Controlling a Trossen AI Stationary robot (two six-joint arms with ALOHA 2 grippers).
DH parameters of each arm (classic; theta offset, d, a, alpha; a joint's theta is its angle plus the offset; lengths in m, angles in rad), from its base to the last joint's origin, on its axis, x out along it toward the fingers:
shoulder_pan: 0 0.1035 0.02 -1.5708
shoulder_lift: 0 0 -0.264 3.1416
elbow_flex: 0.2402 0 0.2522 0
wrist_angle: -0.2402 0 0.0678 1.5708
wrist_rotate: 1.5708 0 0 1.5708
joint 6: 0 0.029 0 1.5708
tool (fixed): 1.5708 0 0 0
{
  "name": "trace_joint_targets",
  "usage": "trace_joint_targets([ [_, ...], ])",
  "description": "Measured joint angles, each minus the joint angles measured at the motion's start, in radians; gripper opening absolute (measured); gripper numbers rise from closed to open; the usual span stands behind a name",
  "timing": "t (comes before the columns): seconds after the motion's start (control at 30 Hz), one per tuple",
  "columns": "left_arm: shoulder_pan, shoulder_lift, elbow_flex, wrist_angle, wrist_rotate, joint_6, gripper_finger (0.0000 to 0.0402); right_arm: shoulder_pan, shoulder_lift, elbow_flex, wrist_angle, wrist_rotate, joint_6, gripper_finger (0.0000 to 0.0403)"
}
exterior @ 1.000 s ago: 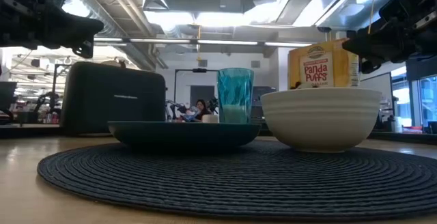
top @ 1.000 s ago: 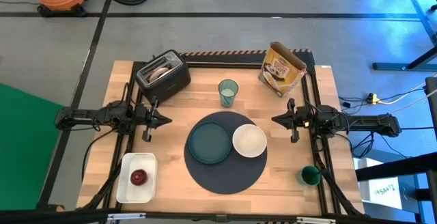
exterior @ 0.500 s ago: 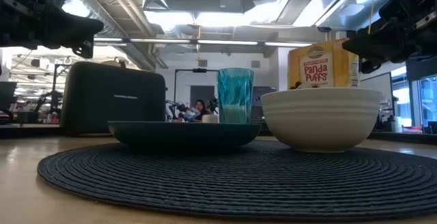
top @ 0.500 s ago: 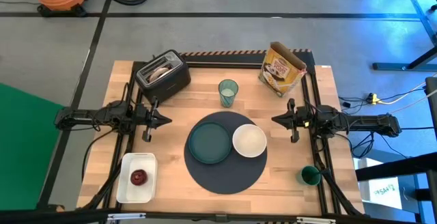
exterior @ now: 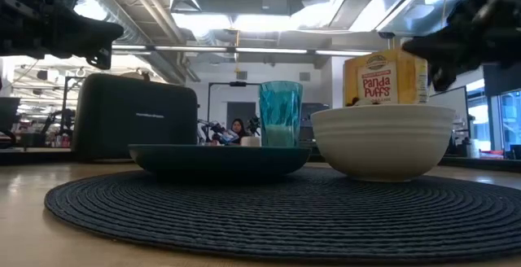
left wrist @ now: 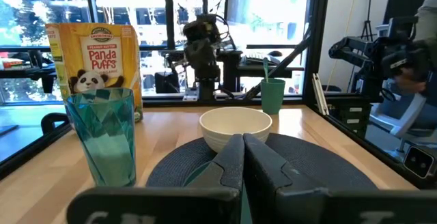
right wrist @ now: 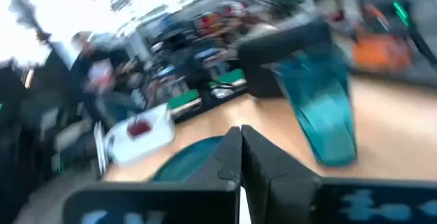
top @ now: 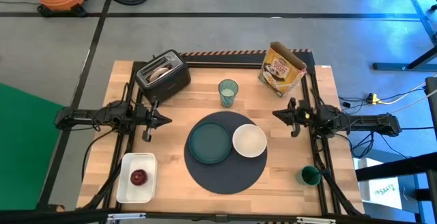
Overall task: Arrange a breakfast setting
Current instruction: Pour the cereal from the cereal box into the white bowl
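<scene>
1. My right wrist view is smeared: the glass (right wrist: 326, 108), the tray (right wrist: 140, 136) and the toaster (right wrist: 287, 59) show only as blurred shapes.
2. In the low view my right gripper (exterior: 464, 39) is a dark blur.
3. From above, what sits in the toaster's slots looks like bread.
4. The plate (left wrist: 198, 176) is mostly hidden behind my left fingers (left wrist: 229, 166).
5. The mat (exterior: 285, 210) runs off the low view's right edge.
</scene>
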Motion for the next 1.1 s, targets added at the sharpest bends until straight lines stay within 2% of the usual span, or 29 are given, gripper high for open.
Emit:
trace_joint_targets([
  [0.1,0.0,0.0,0.0,0.0,0.0,0.0,0.0,0.0,-0.001,0.0,0.003,0.06,0.214,0.0],
  [0.23,0.0,0.0,0.0,-0.002,0.0,0.025,0.0,0.0,0.006,0.0,-0.014,0.062,0.322,0.0],
  [0.37,0.002,0.0,0.0,0.012,-0.024,0.307,0.0,0.0,0.009,0.0,-0.018,0.075,0.41,0.0],
  [0.47,0.002,0.0,0.0,0.008,-0.025,0.41,0.0,0.0,0.009,0.0,-0.013,0.172,0.426,0.0],
  [0.57,0.002,0.0,0.0,0.008,-0.026,0.415,0.0,0.0,0.009,0.0,0.038,0.28,0.482,0.0],
  [0.67,0.002,0.0,0.0,0.012,-0.037,0.409,0.0,0.0,0.009,0.0,0.147,0.319,0.494,0.0003],
  [0.73,0.002,0.001,0.0,0.102,-0.114,0.39,0.0,0.0,0.009,0.015,0.175,0.332,0.466,0.001],
  [0.83,0.002,0.0,0.0,0.312,-0.134,0.332,0.0,0.0,0.025,0.069,0.176,0.337,0.39,0.0025],
  [0.93,0.002,-0.001,0.002,0.532,-0.222,0.151,0.0,0.0,0.063,0.122,0.173,0.357,0.321,0.0039],
  [1.03,0.002,0.0,0.028,0.568,-0.412,-0.097,0.0,0.0,0.117,0.18,0.172,0.359,0.275,0.0051],
  [1.1,0.002,0.008,0.057,0.542,-0.492,-0.22,0.0,0.0,0.16,0.222,0.164,0.359,0.24,0.0058],
])
